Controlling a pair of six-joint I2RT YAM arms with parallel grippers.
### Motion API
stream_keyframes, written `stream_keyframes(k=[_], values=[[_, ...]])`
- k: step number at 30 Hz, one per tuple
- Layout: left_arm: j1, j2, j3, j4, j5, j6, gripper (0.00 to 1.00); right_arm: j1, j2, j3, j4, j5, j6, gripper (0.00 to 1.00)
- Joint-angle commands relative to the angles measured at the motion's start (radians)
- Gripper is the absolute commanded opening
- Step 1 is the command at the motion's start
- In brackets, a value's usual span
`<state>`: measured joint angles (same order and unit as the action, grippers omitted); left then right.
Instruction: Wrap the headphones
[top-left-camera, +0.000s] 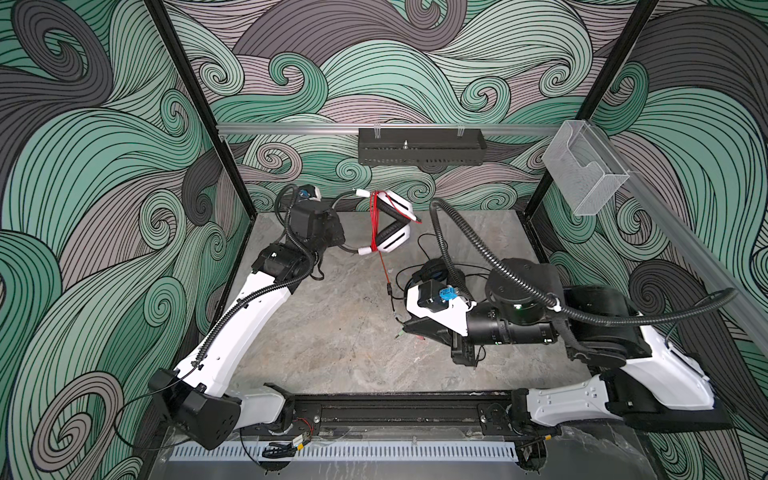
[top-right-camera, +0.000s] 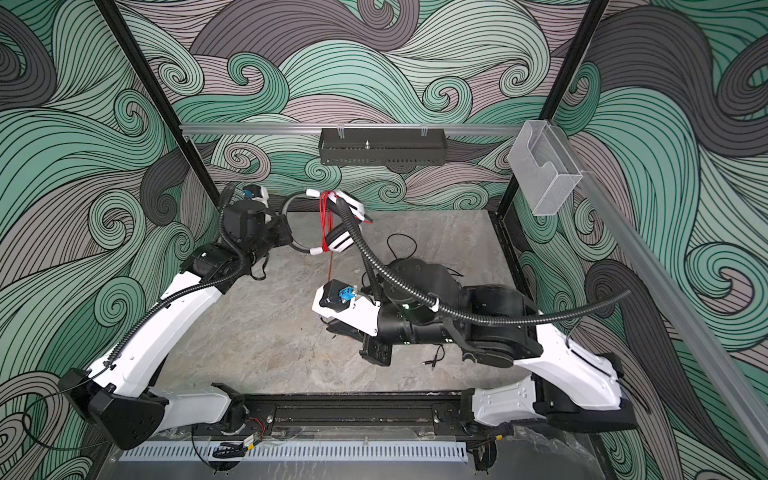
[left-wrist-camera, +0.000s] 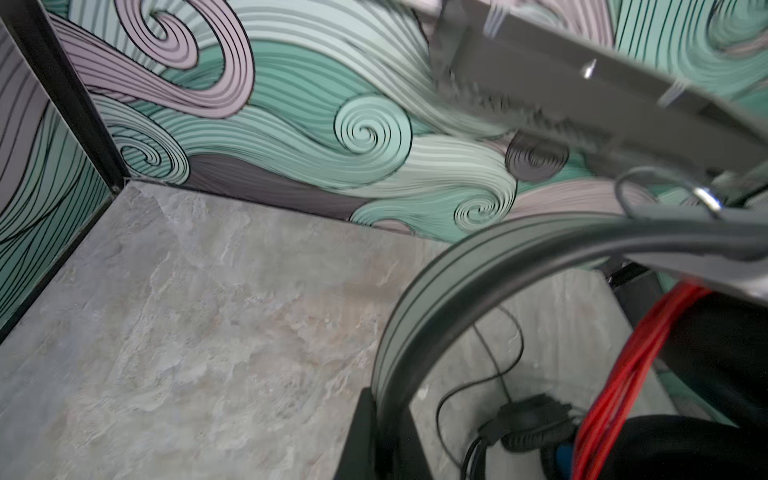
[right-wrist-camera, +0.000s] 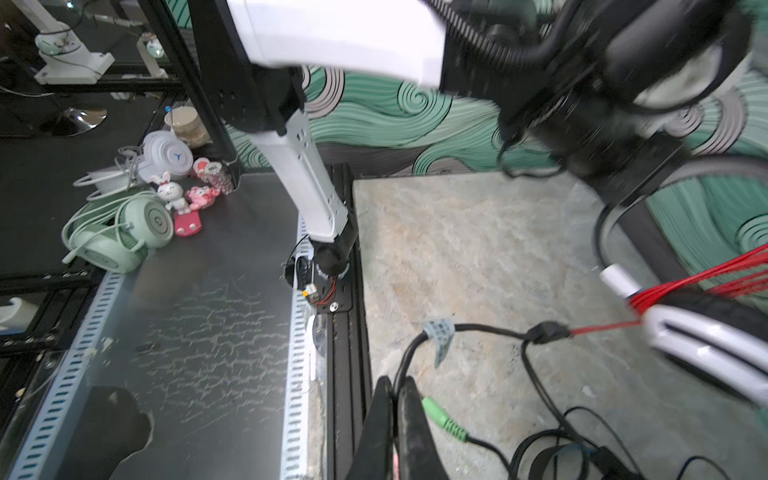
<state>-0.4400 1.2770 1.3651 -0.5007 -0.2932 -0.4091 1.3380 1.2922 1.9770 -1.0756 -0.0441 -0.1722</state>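
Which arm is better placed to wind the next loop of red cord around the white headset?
Right, most likely. The right jaws are shut on the black plug lead, which joins the red cord running to the white headset. The left jaws are occupied, clamped on the headband.

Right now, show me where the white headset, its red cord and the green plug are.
white headset (top-left-camera: 392, 244): in a top view, lower white ear cup.
red cord (left-wrist-camera: 615, 382): left wrist view, middle of the wound bundle.
green plug (right-wrist-camera: 442, 417): right wrist view, its ribbed sleeve.
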Motion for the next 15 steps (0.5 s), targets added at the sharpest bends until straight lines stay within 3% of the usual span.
stream_keyframes(k=[1,6,15], values=[[-0.031,-0.083,-0.027,0.070,0.042,0.124,0.00,-0.019,0.078,0.162,-0.117,0.017,-0.090,0.00],[-0.129,-0.122,-0.041,-0.092,0.157,0.247,0.00,-0.114,0.216,0.377,-0.213,-0.008,-0.140,0.00],[-0.175,-0.286,-0.143,-0.305,0.227,0.251,0.00,-0.344,0.285,0.391,-0.234,-0.016,-0.223,0.00]])
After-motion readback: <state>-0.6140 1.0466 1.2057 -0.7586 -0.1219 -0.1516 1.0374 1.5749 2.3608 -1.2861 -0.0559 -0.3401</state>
